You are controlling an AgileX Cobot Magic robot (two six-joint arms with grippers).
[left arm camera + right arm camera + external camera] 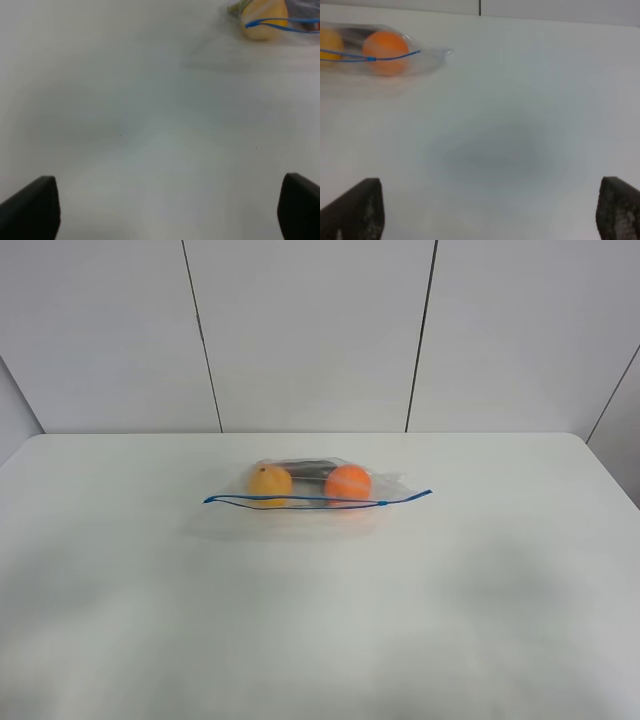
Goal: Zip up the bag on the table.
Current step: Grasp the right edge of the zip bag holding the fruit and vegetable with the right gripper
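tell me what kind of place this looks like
Probably a robot test lab rather than a home: a plain white table set against a blank white panelled wall, with a single clear zip bag laid out on it.

bag (311,492) on table (480,580), centre-rear, l ball (270,481) and r ball (348,482) inside side by side, obj (306,468) behind them

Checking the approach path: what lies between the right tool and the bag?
Only bare white table separates the right tool from the bag, as the right wrist view shows.
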